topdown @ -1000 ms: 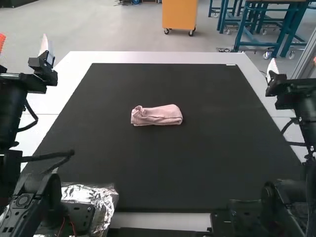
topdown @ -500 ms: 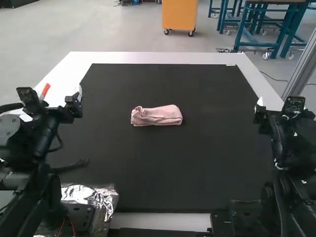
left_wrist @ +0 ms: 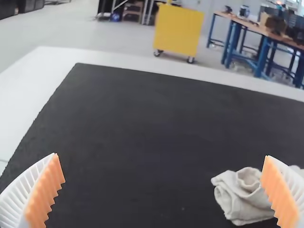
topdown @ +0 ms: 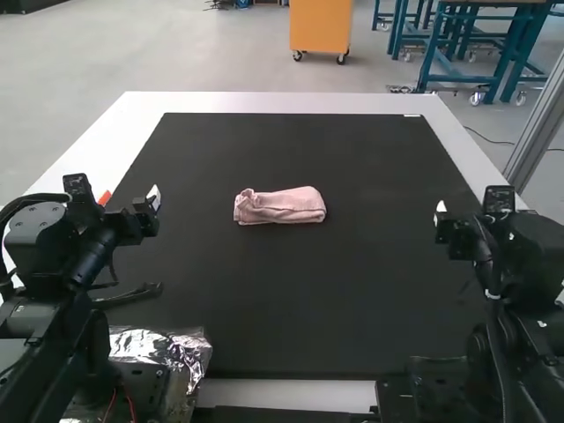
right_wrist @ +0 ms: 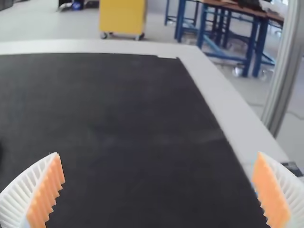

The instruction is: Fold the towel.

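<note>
Both arms are bent, one on each side of the black mat point(topdown: 291, 291). The left gripper point(left_wrist: 162, 156) and right gripper point(right_wrist: 158, 153) are spread wide, holding nothing. Farther in, the pink towel point(topdown: 280, 205) lies on the mat in a small folded strip, long way left to right. The left gripper is nearer; it would need to go right.

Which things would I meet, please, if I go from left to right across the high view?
Left arm, pink towel, right arm.
</note>
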{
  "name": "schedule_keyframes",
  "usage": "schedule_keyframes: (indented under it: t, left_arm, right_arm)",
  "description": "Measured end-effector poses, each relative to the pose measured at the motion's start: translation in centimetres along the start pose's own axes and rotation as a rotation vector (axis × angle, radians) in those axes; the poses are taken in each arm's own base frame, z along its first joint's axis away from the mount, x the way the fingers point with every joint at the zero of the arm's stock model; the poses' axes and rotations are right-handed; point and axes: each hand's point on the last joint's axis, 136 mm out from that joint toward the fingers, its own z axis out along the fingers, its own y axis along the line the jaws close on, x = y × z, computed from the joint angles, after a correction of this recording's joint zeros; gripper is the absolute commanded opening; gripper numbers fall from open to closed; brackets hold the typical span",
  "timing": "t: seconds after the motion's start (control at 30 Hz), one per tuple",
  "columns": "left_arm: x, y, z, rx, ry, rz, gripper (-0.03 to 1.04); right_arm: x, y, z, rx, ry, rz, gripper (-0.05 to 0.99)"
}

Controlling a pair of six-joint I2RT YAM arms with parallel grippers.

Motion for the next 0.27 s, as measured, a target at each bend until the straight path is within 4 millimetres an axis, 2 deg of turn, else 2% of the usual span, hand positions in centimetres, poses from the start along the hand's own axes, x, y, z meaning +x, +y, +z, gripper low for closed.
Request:
schedule_keyframes:
  t: [0.27]
  left_arm:
    - [0.00, 0.00, 0.00, 0.000, 0.000, 0.000, 0.97]
  right_arm:
    - [-0.03, 0.33, 0.00, -0.019, -0.002, 0.001, 0.91]
